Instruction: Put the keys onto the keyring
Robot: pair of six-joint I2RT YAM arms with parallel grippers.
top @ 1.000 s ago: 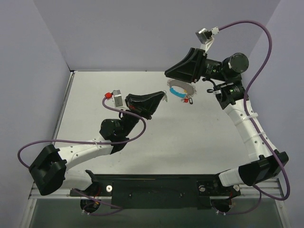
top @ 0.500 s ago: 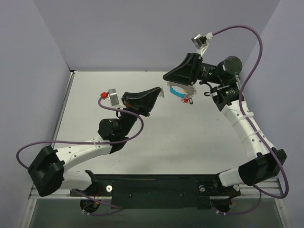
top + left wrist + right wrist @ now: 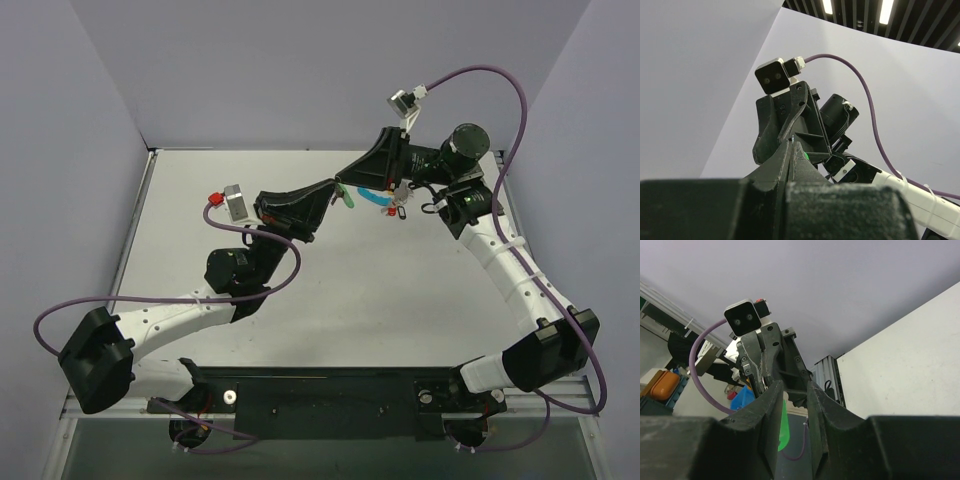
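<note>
My left gripper point(image 3: 330, 192) point(image 3: 791, 142) is raised above the table's back middle and shut on a tiny green key point(image 3: 349, 198) point(image 3: 805, 156). Its green head pokes out beside the fingertips. My right gripper point(image 3: 348, 180) point(image 3: 794, 387) faces it tip to tip. In the right wrist view the green key point(image 3: 783, 427) sits between the parted jaws, against one finger and clear of the other. The keyring point(image 3: 378, 198), a wire loop with a light-blue segment, lies on the table under the right gripper, half hidden.
Small dark tags point(image 3: 400, 210) lie just right of the keyring. Purple cables point(image 3: 515, 110) loop off both wrists. Grey walls close in the table point(image 3: 400, 290) at the back and the left. Both arms crowd the back middle.
The right gripper has swung left and down to meet the left gripper, its jaws narrowing. The left gripper has edged up towards it, and the green key now shows between them.
</note>
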